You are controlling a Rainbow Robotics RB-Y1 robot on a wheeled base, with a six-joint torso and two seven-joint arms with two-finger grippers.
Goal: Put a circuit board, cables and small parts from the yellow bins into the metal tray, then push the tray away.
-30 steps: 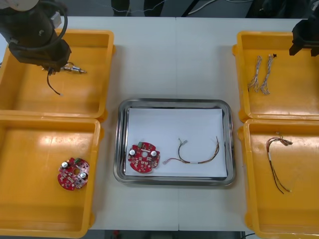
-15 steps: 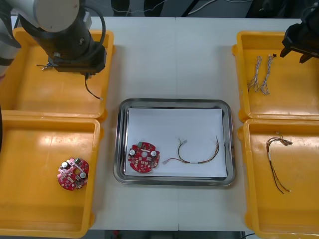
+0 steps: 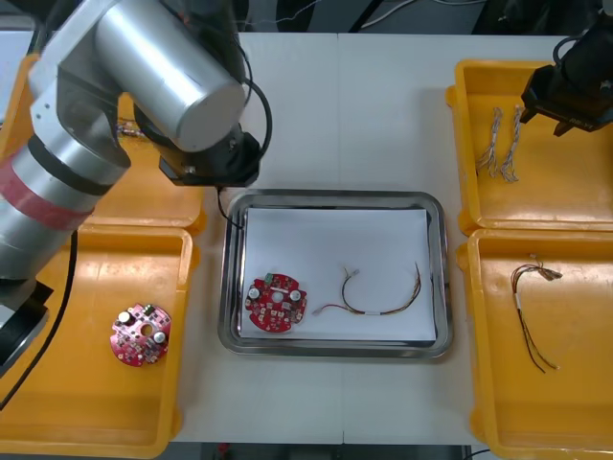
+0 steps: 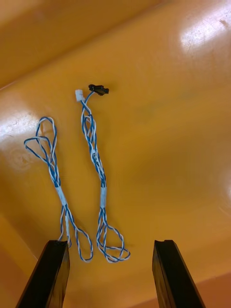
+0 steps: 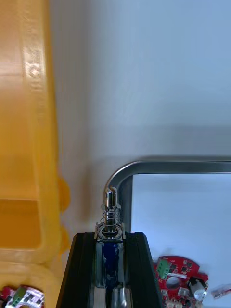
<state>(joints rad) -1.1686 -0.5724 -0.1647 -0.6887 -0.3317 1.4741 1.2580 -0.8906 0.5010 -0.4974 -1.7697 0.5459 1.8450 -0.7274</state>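
Left pincer [image 5: 109, 236] grasps one small metal part [image 5: 110, 211] over the shiny metal tray [image 5: 168, 167]'s upper-left corner; right pincer [image 4: 109, 244], released, above two twisted blue-white cables [image 4: 94, 154].

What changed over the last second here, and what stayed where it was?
The left gripper, shut on a small metal part trailing a black cable, swung from the far left bin to the tray's far left corner. The right gripper, open, edged in over the blue and white cables. The board and red and yellow cable in the tray stayed put.
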